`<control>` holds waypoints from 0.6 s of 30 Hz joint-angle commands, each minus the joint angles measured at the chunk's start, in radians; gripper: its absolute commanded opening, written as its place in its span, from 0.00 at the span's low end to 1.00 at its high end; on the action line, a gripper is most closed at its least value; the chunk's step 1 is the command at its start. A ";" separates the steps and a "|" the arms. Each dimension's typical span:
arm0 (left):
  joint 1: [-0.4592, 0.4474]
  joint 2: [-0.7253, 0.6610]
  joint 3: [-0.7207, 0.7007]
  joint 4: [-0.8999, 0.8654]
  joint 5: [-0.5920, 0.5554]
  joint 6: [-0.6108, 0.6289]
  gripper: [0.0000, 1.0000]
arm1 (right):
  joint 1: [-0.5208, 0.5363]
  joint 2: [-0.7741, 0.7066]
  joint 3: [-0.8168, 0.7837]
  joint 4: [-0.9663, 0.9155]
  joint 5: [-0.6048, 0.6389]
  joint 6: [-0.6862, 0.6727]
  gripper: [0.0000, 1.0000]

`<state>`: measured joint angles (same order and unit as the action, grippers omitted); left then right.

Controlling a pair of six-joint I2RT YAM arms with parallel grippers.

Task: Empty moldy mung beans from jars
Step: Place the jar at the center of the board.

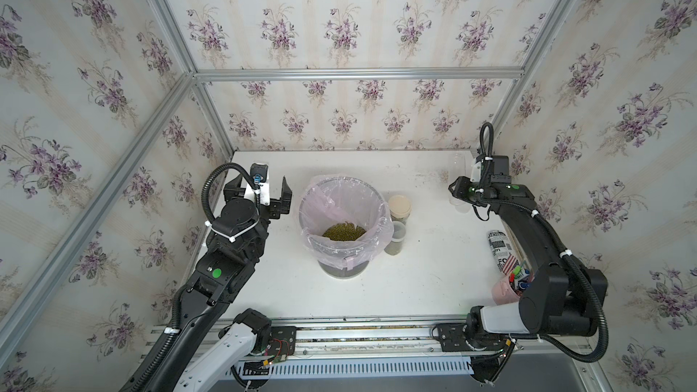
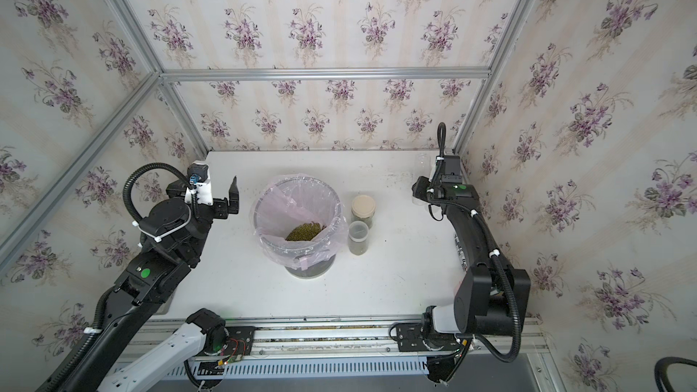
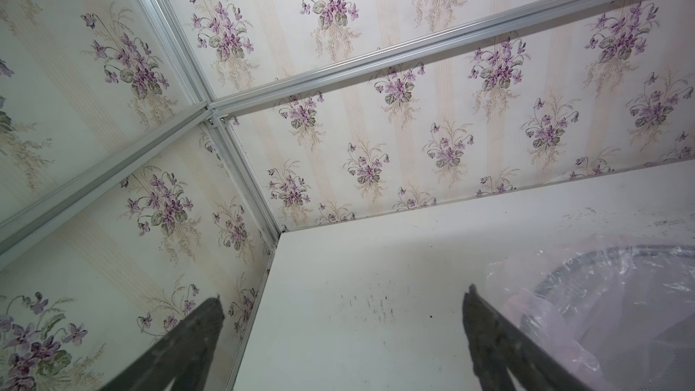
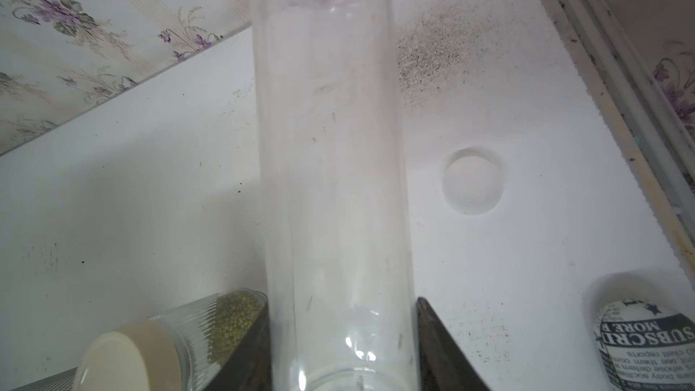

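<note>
Right gripper (image 4: 342, 302) is clamping the empty tall jar (image 4: 331, 144) by the back corner, left gripper (image 3: 343, 293) is hanging wide open beside the bin (image 1: 313, 197) holding the mung beans (image 1: 343, 231). I'd be lowering it upright, releasing only once it's sitting flat

Floral wallpaper (image 1: 339, 32) (violets), aluminium frame (image 1: 358, 74)

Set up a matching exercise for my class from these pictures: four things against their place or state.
Things:
1 mung bean heap
2 tan-lidded jar
3 tall clear jar
4 left claw

States:
A open, holding nothing
B empty, held in the right claw
C inside the lined bin
D lid on, beside the bin

Pairs: 1-C, 2-D, 3-B, 4-A.
</note>
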<state>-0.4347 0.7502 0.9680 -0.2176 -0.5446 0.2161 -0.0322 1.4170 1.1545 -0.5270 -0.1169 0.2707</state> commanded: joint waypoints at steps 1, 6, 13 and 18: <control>0.001 -0.002 -0.002 0.041 0.005 -0.008 1.00 | 0.000 0.013 -0.035 0.047 0.009 0.027 0.22; 0.002 0.002 -0.003 0.041 0.011 -0.011 1.00 | 0.000 0.059 -0.079 0.056 0.026 0.028 0.22; 0.004 -0.005 -0.008 0.043 0.010 -0.010 1.00 | 0.001 0.156 -0.090 0.061 0.045 0.018 0.22; 0.006 -0.003 -0.010 0.046 0.014 -0.012 1.00 | 0.000 0.220 -0.066 0.067 0.046 -0.008 0.22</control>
<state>-0.4309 0.7471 0.9581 -0.2173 -0.5335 0.2157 -0.0326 1.6138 1.0695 -0.4816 -0.0906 0.2817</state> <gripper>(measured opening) 0.996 0.468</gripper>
